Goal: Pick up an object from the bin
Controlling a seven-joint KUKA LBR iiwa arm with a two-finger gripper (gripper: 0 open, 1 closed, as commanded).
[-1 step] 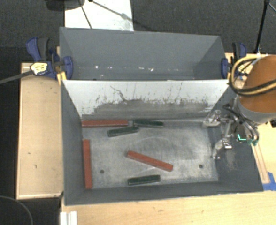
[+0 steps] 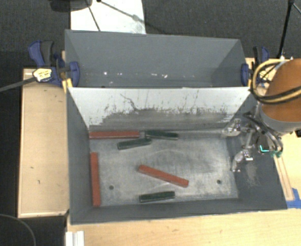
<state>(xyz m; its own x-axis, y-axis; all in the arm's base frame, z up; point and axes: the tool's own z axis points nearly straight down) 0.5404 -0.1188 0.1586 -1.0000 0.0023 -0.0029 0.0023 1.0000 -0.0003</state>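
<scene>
The gripper (image 2: 236,145) hangs to the right of the slanted red bar (image 2: 163,176), jaws apart and empty. It seems the approach step; next it must move over a bar and go down.

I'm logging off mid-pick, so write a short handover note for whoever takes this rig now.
Gripper: at the bin's right side, nothing seen in it.
On the floor: red sticks at back wall, left wall, centre; dark green sticks, two near the back, one at front.
Done: nothing picked yet.
Left: the whole pick.
</scene>
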